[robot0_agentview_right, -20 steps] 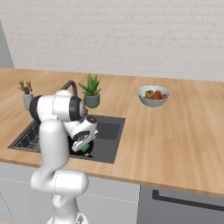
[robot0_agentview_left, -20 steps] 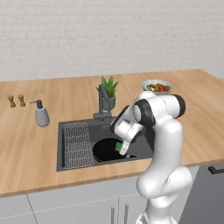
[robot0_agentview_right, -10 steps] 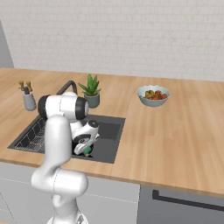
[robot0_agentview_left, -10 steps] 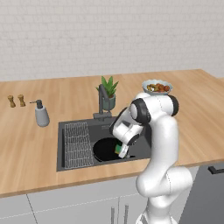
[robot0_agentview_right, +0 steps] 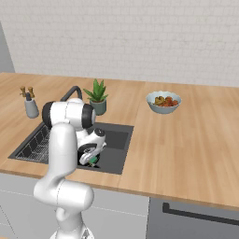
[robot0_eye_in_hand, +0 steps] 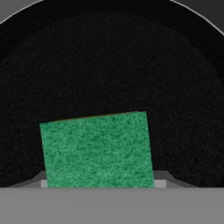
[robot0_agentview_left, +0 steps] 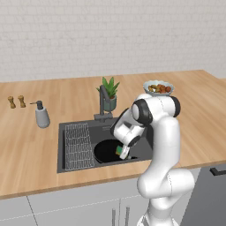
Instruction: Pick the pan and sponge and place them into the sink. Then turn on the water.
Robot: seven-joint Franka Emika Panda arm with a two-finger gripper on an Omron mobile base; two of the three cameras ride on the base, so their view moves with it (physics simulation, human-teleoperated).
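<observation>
The round black frying pan (robot0_agentview_left: 107, 151) already lies in the dark grey recessed sink (robot0_agentview_left: 75, 130). The end effector (robot0_agentview_left: 123, 152) pinches the green-and-yellow sponge (robot0_eye_in_hand: 98, 149) just above the pan — release, then faucet remain.

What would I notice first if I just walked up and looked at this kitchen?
You'd first see the big white robot arm bending down into the dark sink, its gripper holding a green sponge right above the black pan that already lies in the sink. Behind the sink stand a little green plant and a bowl of food on the wooden counter.
</observation>
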